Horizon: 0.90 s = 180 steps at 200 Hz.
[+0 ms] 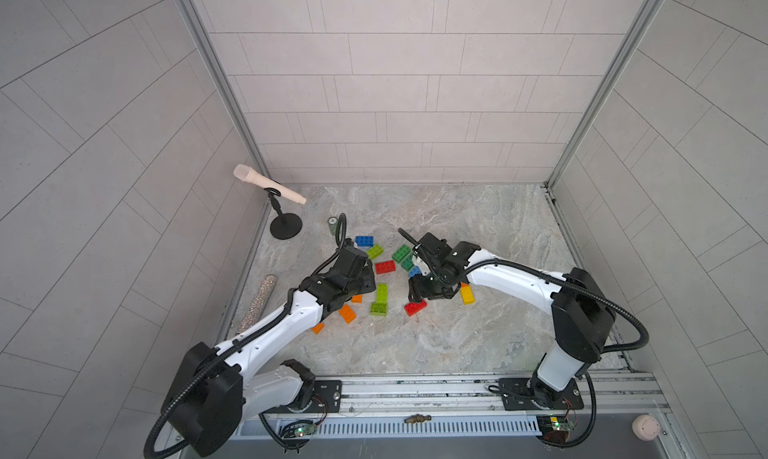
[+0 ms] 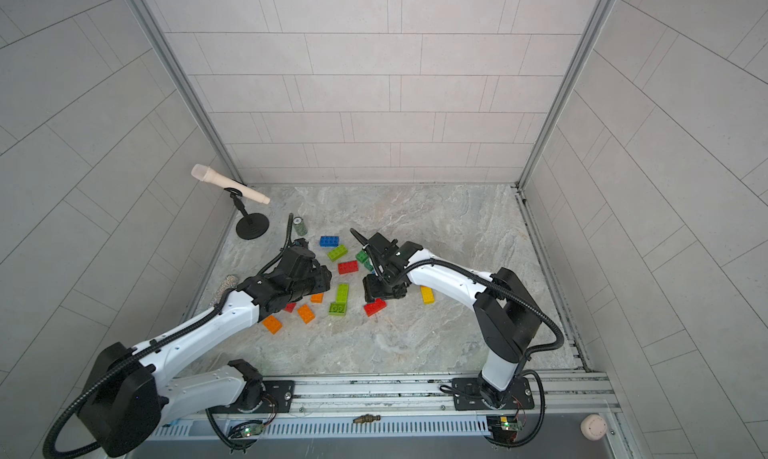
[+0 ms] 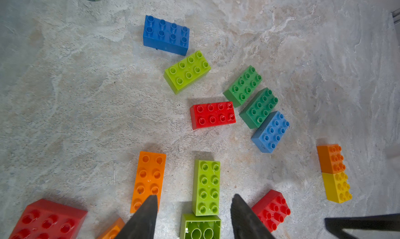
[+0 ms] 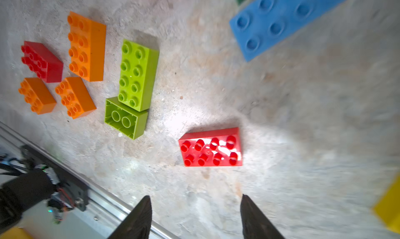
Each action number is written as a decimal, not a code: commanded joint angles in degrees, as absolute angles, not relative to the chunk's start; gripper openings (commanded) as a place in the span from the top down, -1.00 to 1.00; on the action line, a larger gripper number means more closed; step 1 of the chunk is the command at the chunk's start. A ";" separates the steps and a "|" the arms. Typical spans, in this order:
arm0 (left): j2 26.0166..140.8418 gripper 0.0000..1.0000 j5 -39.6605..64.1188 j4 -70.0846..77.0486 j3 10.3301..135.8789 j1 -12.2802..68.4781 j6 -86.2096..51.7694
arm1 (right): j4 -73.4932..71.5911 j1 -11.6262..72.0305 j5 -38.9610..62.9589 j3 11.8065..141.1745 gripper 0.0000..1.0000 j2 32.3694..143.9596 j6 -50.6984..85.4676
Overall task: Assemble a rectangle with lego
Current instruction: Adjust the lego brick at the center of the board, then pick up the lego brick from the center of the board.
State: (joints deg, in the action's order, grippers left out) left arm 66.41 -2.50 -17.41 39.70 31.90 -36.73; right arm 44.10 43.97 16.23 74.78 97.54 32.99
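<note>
Loose lego bricks [image 3: 212, 115] lie scattered; no rectangle is begun and only a few touch, so nearly everything remains. The left pincer [image 3: 194, 196] gapes empty, lime bricks [image 3: 206, 187] just ahead. The right pincer [image 4: 194, 198] gapes empty, a red brick [image 4: 211, 148] just ahead. Marbled grey desk [image 1: 478, 228], pale tiled walls [image 1: 395, 83].

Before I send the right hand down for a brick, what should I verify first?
1. Right hand open and empty: ok.
2. Left hand open, gripping nothing: ok.
3. Red brick ahead of the right hand lies flat, studs up, clear of neighbours: ok.
4. All bricks studs up: not ok; one lime brick lies upside down.
5. Rectangle begun: not ok; the bricks lie scattered.
6. Clearance between the two arms: ok.
</note>
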 commanded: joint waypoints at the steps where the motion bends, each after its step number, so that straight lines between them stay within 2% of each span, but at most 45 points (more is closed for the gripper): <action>1: 65.83 -0.21 -1.02 -13.24 37.59 31.99 -35.65 | 53.14 44.96 8.25 76.94 -0.56 100.39 23.38; 14: 64.50 -0.22 -1.57 -10.16 34.93 31.99 -36.24 | 52.17 46.38 6.88 78.76 -0.65 102.44 24.65; 39: 60.09 -0.24 -2.43 -4.11 28.52 32.00 -36.80 | 51.39 50.18 3.95 83.07 -0.69 107.40 25.09; 84: 55.39 -0.25 -3.98 0.52 22.83 31.93 -36.51 | 50.43 51.50 0.67 84.64 -0.62 113.01 23.86; 180: 58.57 -0.24 -1.36 2.77 22.94 31.97 -37.18 | 50.54 51.50 1.45 86.57 -0.49 116.65 22.89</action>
